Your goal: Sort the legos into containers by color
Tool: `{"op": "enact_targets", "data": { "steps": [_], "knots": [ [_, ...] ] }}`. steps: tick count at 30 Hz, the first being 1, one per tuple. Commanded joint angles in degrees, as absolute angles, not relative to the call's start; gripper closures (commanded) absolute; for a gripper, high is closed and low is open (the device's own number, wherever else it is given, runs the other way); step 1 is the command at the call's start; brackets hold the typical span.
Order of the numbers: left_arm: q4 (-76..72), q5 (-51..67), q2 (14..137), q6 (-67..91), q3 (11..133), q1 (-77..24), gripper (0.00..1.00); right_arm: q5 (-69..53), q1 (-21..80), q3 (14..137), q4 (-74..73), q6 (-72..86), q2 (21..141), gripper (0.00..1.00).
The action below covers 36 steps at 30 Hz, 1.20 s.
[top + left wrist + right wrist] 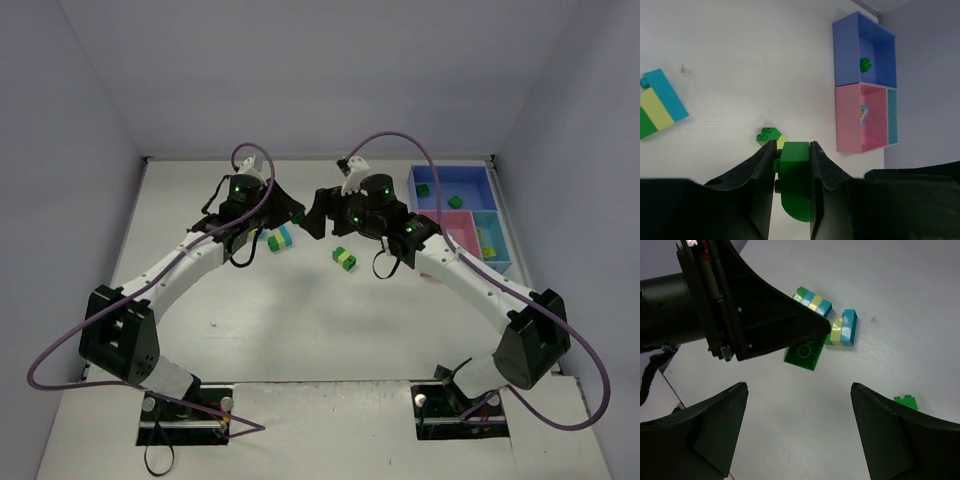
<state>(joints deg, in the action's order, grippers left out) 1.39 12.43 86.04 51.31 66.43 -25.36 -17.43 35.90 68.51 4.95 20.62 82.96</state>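
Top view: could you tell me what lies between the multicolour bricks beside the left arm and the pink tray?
A green-yellow-green three-brick stack lies there, and the right arm reaches over that stretch; the top view shows it.

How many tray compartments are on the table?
3, joined at far right: blue tray at the back; pink tray in front of it, partly under the right arm; light blue tray beside it. No others visible.
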Motion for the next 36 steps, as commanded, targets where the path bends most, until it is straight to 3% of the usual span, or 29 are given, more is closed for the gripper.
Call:
{"op": "enact_targets", "data": {
  "steps": [1, 27, 35, 36],
  "knots": [
    [-5.2, 9.0, 81.3, 56.7, 69.0, -26.2, 1.0, -15.6, 37.5, 72.7, 10.6, 21.3, 84.5, 0.19],
    [-8.6, 7.2, 77.0, 65.2, 64.1, -26.9, 0.97, -14.8, 39.9, 75.1, 19.2, 20.1, 88.6, 0.36],
    [-9.2, 8.0, 76.8, 67.1, 63.8, -27.5, 0.96, -13.4, 39.8, 73.7, 22.5, 18.9, 88.6, 0.47],
    [-9.5, 8.2, 76.8, 67.3, 63.6, -27.6, 0.96, -13.3, 39.8, 73.7, 22.6, 18.7, 88.7, 0.53]
  ]
}}
